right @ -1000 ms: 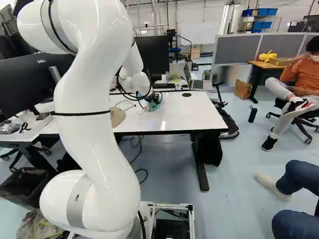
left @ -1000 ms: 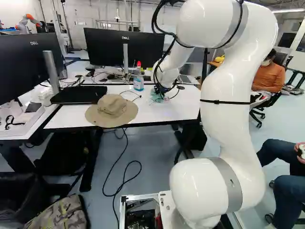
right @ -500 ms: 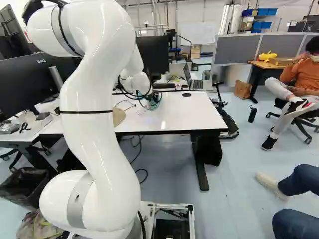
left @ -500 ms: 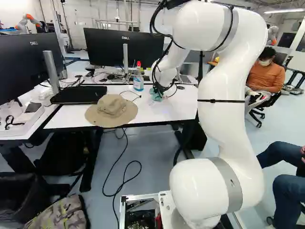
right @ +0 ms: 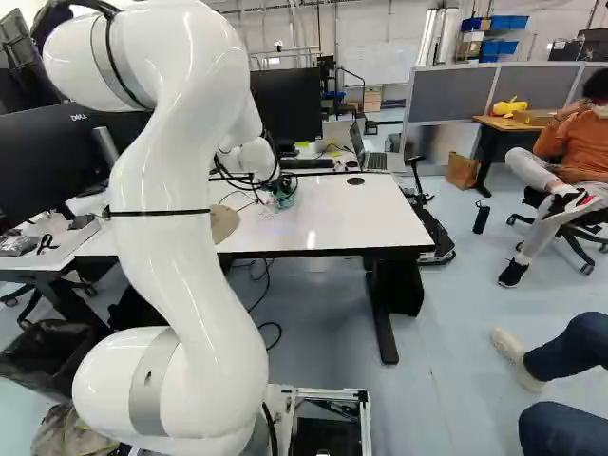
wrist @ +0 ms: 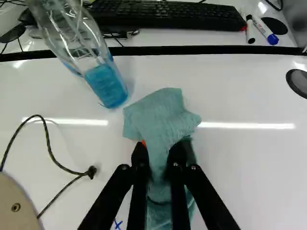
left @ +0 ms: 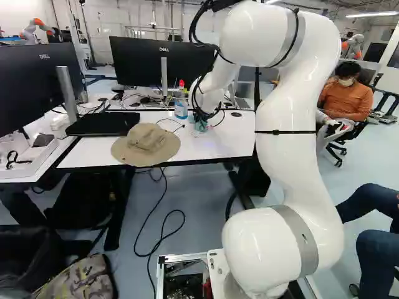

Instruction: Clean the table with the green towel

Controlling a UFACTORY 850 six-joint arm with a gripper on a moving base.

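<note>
Over the white table (left: 218,148), the black gripper (left: 201,116) is pinching the green towel (wrist: 160,117) between its two fingers, a bit of orange pad (wrist: 143,143) showing at one tip. The towel is fanning out in folds onto the tabletop ahead of the fingertips, and more of it is hanging between and under the fingers. Blue marks (wrist: 117,224) are showing on the white surface just beside one finger. Near the towel's far edge, apart from it, a clear bottle (wrist: 106,86) is standing with blue liquid inside; in the left base view its red top is showing. On the same side of the gripper, a thin cord (wrist: 53,157) is looping across the table toward a tan brimmed hat (left: 146,144), which is resting near the front edge. Across the dark strip beyond the tabletop, a black keyboard (wrist: 168,15) is lying, with two markers (wrist: 250,29) (wrist: 265,30) beside its end. Farther back, a monitor (left: 140,59) is standing, and an open laptop (right: 377,161) is sitting at the back in the right base view.
</note>
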